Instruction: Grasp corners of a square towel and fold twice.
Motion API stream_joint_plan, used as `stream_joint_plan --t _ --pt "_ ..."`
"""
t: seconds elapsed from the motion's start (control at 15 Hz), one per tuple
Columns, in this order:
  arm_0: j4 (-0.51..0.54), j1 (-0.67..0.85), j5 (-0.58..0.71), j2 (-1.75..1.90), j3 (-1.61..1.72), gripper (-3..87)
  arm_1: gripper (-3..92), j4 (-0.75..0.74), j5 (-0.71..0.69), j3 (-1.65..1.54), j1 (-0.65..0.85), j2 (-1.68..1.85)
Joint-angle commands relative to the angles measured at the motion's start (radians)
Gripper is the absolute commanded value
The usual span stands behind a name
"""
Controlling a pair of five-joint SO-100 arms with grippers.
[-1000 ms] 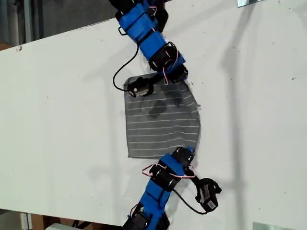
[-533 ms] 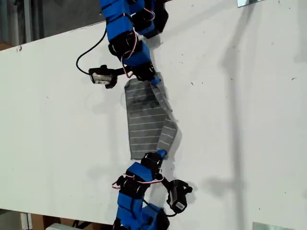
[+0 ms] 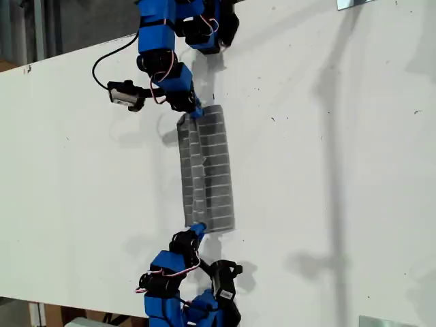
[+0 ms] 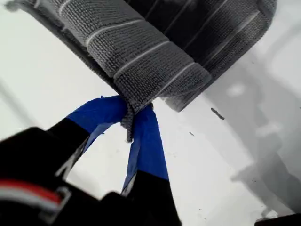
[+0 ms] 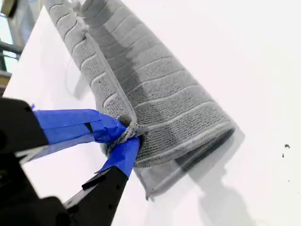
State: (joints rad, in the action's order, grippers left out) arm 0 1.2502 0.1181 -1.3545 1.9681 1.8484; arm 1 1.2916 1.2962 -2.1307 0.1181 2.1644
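While pinched at one corner by my first gripper [image 4: 134,120] and another by my second gripper [image 5: 124,136], folded grey striped towel [image 3: 206,170] lies on scuffed white bench [image 3: 340,170].

The towel [image 3: 206,170] is grey, ribbed with thin pale stripes evenly spaced and a hemmed edge of the same grey; in the first wrist view its shaded underside reads darker charcoal; the fingers [image 4: 146,141] of my first gripper [image 4: 129,120] are wrapped in bright blue tape over black; my second gripper [image 5: 123,136] shows the same blue on black; the desk [image 3: 354,170] is plain white with a few small dark specks.
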Motion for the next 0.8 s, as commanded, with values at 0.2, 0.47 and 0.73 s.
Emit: stream_joint_plan --t 0.2,0.47,0.73 --pt "-0.12 0.17 0.081 -0.132 0.138 -0.1 -0.1 -0.087 -0.057 -0.109 0.1 0.023" --pt "-0.149 0.249 0.104 -0.345 0.086 -0.1 -0.1 -0.172 -0.144 -0.138 0.207 -0.12" --pt "-0.109 0.299 0.133 -0.344 0.083 -0.1 -0.1 -0.256 -0.206 -0.106 0.281 -0.351"
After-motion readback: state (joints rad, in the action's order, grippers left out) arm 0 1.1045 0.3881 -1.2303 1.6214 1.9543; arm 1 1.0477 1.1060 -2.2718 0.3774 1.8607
